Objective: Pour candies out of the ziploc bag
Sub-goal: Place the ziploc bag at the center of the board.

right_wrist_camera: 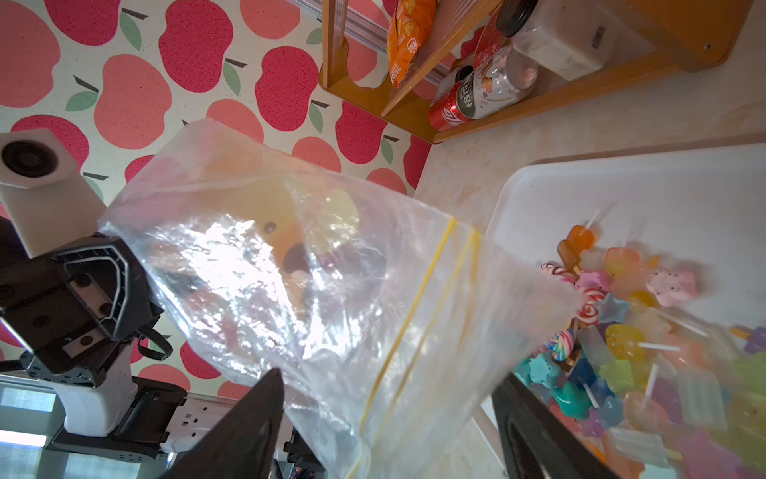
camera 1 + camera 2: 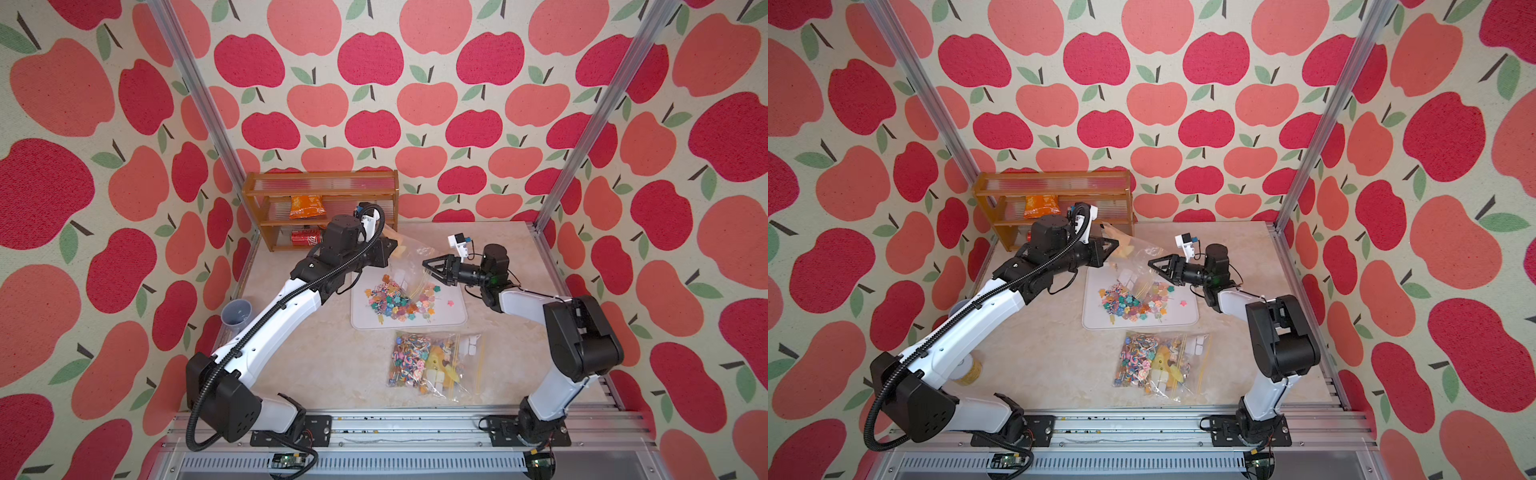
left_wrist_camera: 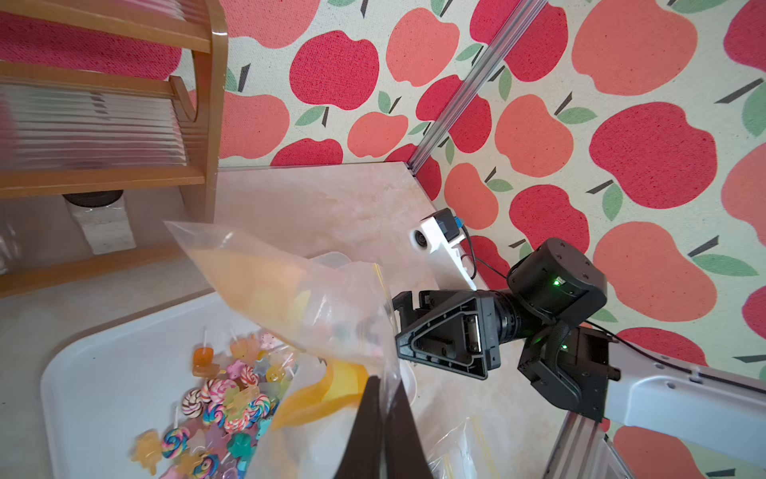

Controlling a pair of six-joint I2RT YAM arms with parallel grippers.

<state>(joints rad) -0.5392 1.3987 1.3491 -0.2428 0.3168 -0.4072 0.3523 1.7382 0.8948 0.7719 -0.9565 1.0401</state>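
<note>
At the back left of the pale marbled counter (image 2: pixel 316 365) stands a brown wooden shelf rack (image 2: pixel 320 191) carrying an orange snack packet (image 2: pixel 306 206) and a red drinks can (image 2: pixel 306 237). A grey plastic cup (image 2: pixel 237 314) sits at the counter's left edge. Near the front lies a second clear zip bag (image 2: pixel 432 365), packed with coloured sweets, just in front of the white rectangular tray (image 2: pixel 453 322). The candies (image 2: pixel 399 297), swirled lollipops and small star and flower shapes, lie heaped in the tray's middle, with a few strays to the right. Over the tray hangs the clear ziploc bag with yellow zip stripes (image 1: pixel 311 269), tilted mouth-down, with a yellow cartoon figure printed on it. The left arm reaches across the counter, and the left tool (image 3: pixel 387 419) is pinched tight on the bag's plastic. The right arm bends in from the side. The right tool (image 1: pixel 385 414) has its jaws spread wide on either side of the bag's mouth, gripping nothing.
</note>
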